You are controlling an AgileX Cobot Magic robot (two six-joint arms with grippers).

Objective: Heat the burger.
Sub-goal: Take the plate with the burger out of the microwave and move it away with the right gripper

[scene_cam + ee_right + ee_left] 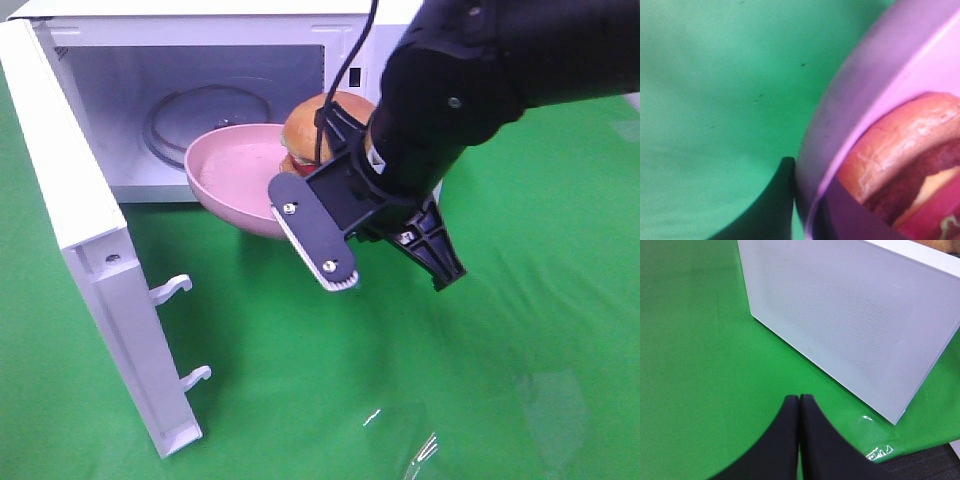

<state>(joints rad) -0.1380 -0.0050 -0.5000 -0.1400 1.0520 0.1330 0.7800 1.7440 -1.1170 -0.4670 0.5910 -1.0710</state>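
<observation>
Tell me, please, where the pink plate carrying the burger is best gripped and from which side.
Grip the pink plate by its thin raised rim, on the side facing away from the microwave, one finger inside and one outside. The burger sits off-centre, close to that side, and that edge leads last into the open cavity. The right gripper already pinches the rim this way.

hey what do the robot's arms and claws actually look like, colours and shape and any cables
The right arm is bulky, matte black and rounded, with small silver screws. A thin black cable runs along it. The right claw has flat black fingers with rounded tips, two silver screws and a pale ribbed pad edge. The left claw shows only two smooth black curved fingers tapering to points.
</observation>
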